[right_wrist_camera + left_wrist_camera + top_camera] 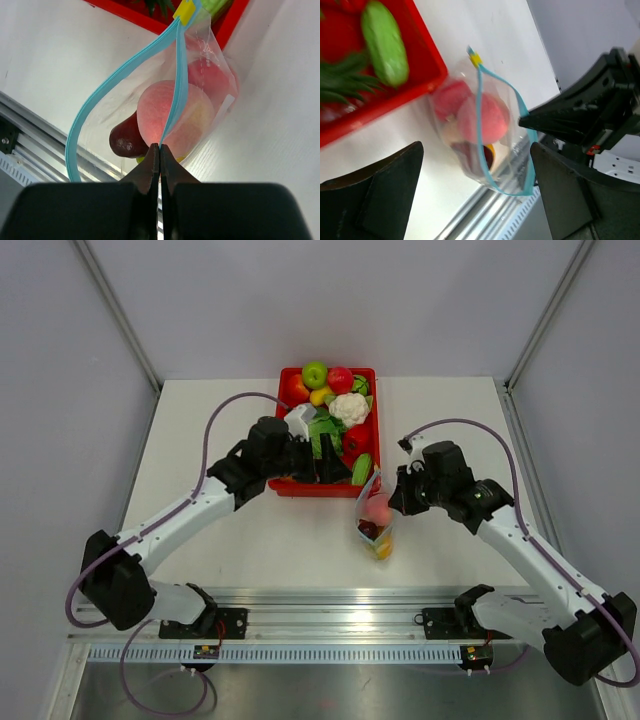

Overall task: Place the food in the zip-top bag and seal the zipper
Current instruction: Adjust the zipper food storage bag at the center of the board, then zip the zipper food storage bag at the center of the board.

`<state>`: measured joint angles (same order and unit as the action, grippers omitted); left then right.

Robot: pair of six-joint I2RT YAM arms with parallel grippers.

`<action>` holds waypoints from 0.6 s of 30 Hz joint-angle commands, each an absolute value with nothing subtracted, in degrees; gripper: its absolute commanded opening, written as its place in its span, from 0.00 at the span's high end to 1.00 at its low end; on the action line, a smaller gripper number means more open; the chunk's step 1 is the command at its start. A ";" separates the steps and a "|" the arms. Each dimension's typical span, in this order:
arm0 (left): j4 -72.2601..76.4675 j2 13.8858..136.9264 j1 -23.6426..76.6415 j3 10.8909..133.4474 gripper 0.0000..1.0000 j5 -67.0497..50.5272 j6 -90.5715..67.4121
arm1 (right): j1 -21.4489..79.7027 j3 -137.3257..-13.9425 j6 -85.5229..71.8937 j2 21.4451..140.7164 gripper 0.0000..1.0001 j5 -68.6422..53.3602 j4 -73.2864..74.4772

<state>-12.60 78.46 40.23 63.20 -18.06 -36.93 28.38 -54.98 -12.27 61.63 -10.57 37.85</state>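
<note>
Filling step, mouth held open. Your right gripper (160, 150) is pinched tight on one lip of the zipper (180, 65), so the bag (376, 525) stands on the counter (250, 540) just in front of the tray's right corner, its other lip bowed outward. A pink peach (160, 112) and some darker and yellow pieces sit inside the bag.

Your left gripper (325, 465) is spread wide and holds nothing; it hangs over the near side of the red tray (290, 375), where a green apple (315, 373), a cauliflower (350, 408) and other food lie.

Sealing looks some way off. The next move likely calls for lowering the left gripper onto one tray piece, then carrying it to the gap between the lips without knocking the held edge loose.

The counter is plain white, with a metal rail (330, 600) along its near edge; bare grey walls (300, 300) enclose it.
</note>
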 commanded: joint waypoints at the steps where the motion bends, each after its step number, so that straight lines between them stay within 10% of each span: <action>1: -10.45 74.97 35.52 62.75 0.08 -28.19 -25.51 | 28.56 -52.83 -3.70 57.22 1.00 -16.77 32.96; 18: -0.36 70.15 35.33 50.74 0.17 -41.55 4.02 | 28.65 -51.85 7.03 49.57 1.00 -36.56 34.98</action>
